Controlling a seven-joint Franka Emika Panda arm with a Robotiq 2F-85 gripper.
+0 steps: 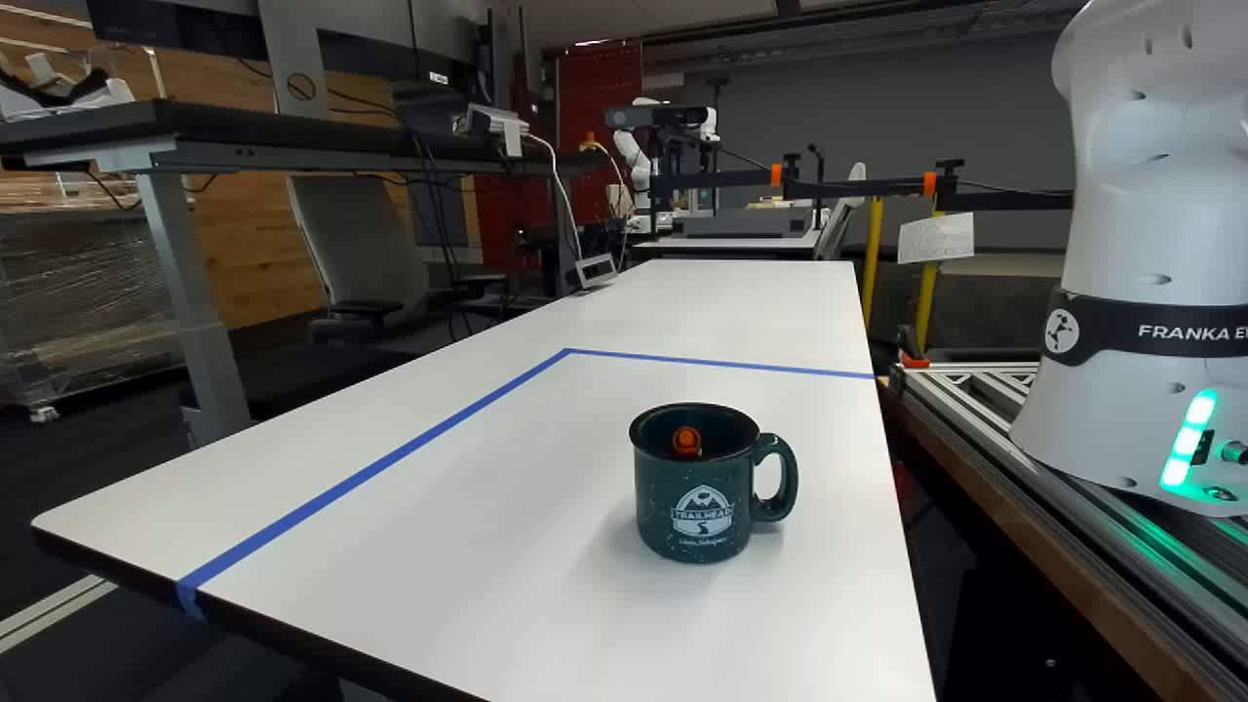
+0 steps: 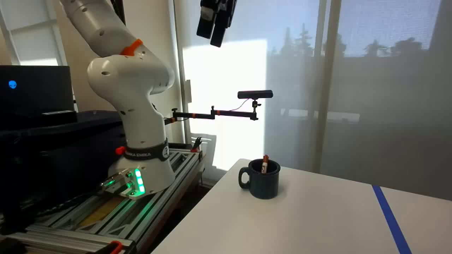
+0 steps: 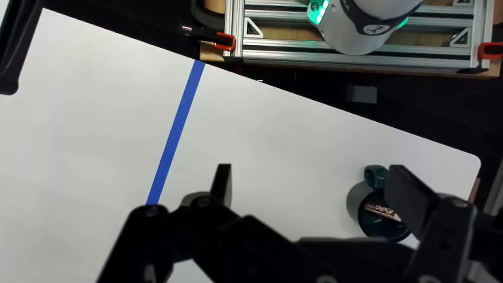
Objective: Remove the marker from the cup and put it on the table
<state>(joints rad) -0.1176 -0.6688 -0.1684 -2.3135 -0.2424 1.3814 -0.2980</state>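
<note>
A dark green cup (image 1: 697, 507) stands upright on a white worktop (image 1: 439, 585), inside a corner of blue tape (image 1: 380, 468). The marker (image 2: 265, 164) is in the cup, leaning, its reddish end poking above the rim in an exterior view. The end effector (image 3: 310, 171), spread wide, hangs high over the worktop, well apart from the cup. Beside the worktop, the white arm (image 1: 1150, 224) rises from a metal frame (image 3: 283, 57), green lights (image 1: 1189, 441) glowing at its base.
</note>
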